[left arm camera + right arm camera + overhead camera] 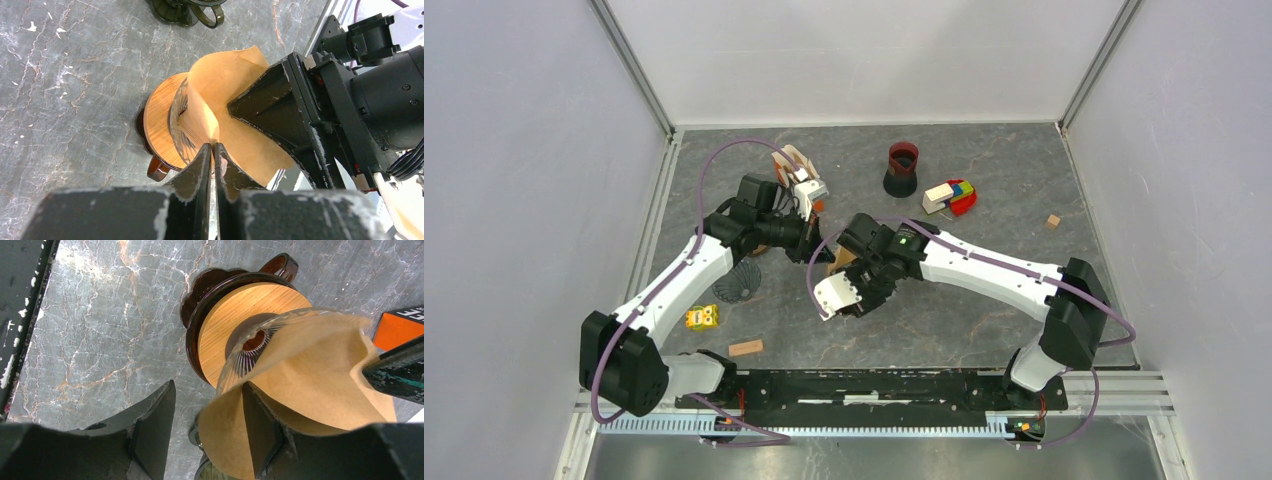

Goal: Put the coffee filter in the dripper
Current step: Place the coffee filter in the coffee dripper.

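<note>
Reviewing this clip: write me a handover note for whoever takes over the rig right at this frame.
Left end effector: shut, pinching the edge of the coffee filter.
Right end effector: open, gripping nothing, jaws either side of the dripper's glass rim, one finger against the paper.
Things: the dripper stands on the brown glass server between the two arms. The filter is partway in its glass cone, creased, with one side sticking up past the rim.
Done: filter is at the dripper and partly in.
Left: push the filter down until it seats, let go with the left, pull both arms clear.
</note>
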